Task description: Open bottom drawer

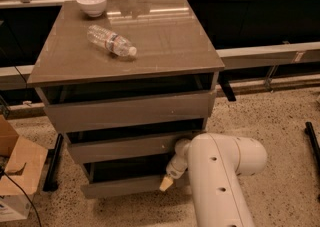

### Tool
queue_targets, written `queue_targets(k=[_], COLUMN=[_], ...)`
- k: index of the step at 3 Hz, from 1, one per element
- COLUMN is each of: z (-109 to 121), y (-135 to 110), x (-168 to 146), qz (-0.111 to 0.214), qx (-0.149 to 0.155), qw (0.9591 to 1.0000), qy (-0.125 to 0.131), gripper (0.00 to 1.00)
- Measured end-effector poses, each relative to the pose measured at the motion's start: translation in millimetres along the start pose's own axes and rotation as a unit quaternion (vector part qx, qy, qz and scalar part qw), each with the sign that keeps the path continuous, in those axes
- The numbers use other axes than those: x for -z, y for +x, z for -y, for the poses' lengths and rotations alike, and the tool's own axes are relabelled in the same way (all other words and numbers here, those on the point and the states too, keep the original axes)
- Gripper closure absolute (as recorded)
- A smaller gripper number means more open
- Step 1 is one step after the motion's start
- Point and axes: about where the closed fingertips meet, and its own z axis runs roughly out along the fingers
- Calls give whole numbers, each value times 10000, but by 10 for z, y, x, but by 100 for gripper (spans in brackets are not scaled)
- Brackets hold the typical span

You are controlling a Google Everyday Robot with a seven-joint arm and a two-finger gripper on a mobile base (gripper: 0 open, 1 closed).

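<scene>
The glossy grey-brown cabinet [130,46] has three drawers. The bottom drawer [120,187] is the lowest one, with a flat taupe front and a dark gap above it; it stands pulled out a little from the cabinet. My gripper [167,181] sits at the right end of the bottom drawer's top edge, its cream tip [165,184] touching or hooked over the front panel. The white arm [220,171] comes in from the lower right and hides the drawer's right end. The middle drawer [122,147] and top drawer [130,111] also stand slightly out.
A clear plastic bottle [111,40] lies on the cabinet top, and a white bowl [92,3] stands at its back left. A cardboard box [15,171] sits on the speckled floor at left. A dark bar [52,163] lies beside the cabinet's left foot.
</scene>
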Motion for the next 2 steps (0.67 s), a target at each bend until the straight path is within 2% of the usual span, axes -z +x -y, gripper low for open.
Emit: queue_targets(k=[1, 2], z=[-207, -203], y=[167, 163], x=[-51, -49], qz=[-146, -146], qx=[-59, -61], qw=[9998, 9998], qy=[-120, -120], gripper=[52, 33])
